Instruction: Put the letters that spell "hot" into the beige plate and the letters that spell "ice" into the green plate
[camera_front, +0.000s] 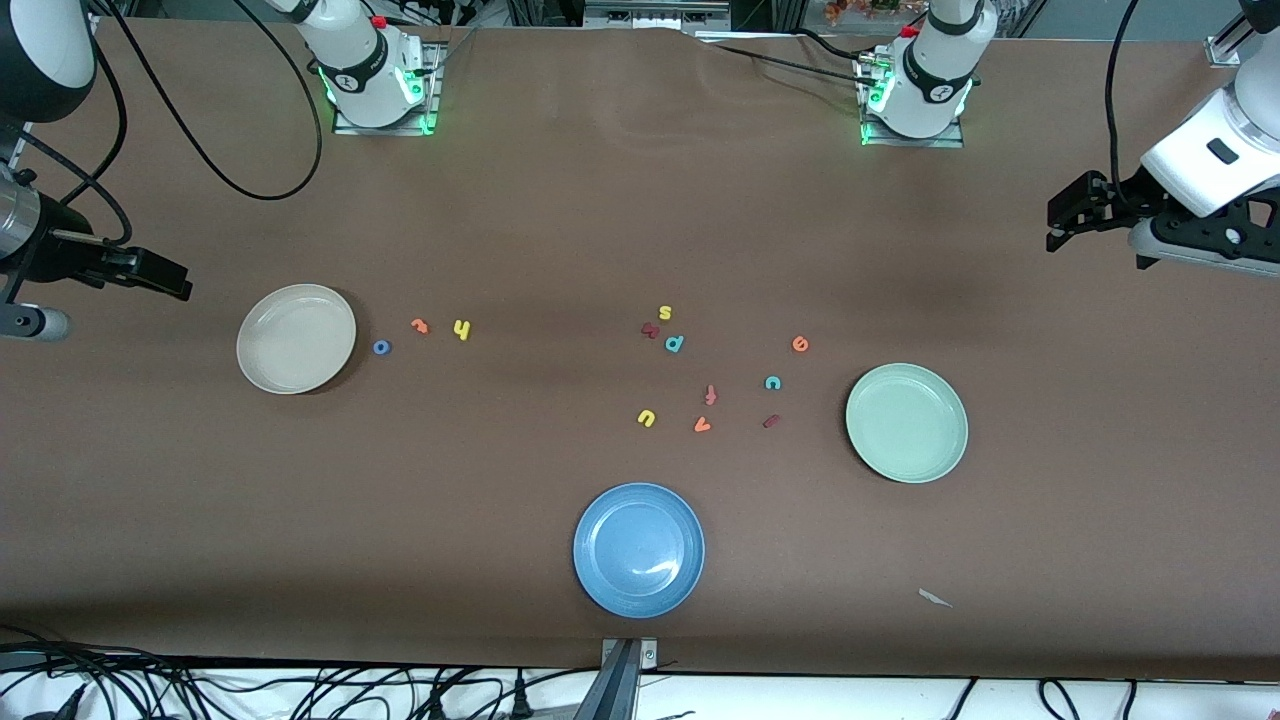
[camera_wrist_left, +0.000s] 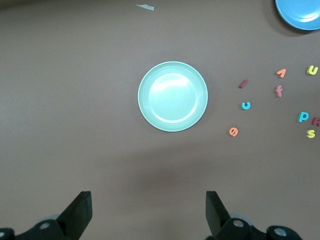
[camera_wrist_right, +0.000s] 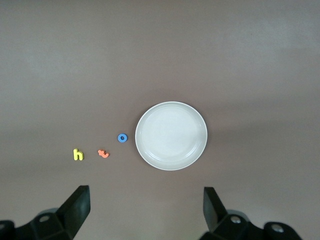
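Observation:
The beige plate lies empty toward the right arm's end. Beside it in a row are the blue o, orange t and yellow h. The green plate is also empty. Near it lie the dark red i, teal c and orange e. My right gripper hangs open, high beside the beige plate. My left gripper hangs open, high beside the green plate. Neither holds anything.
A blue plate sits nearest the front camera. Mid-table lie a yellow s, a dark red letter, a teal letter, a red-orange f, a yellow u and an orange v. A paper scrap lies near the front edge.

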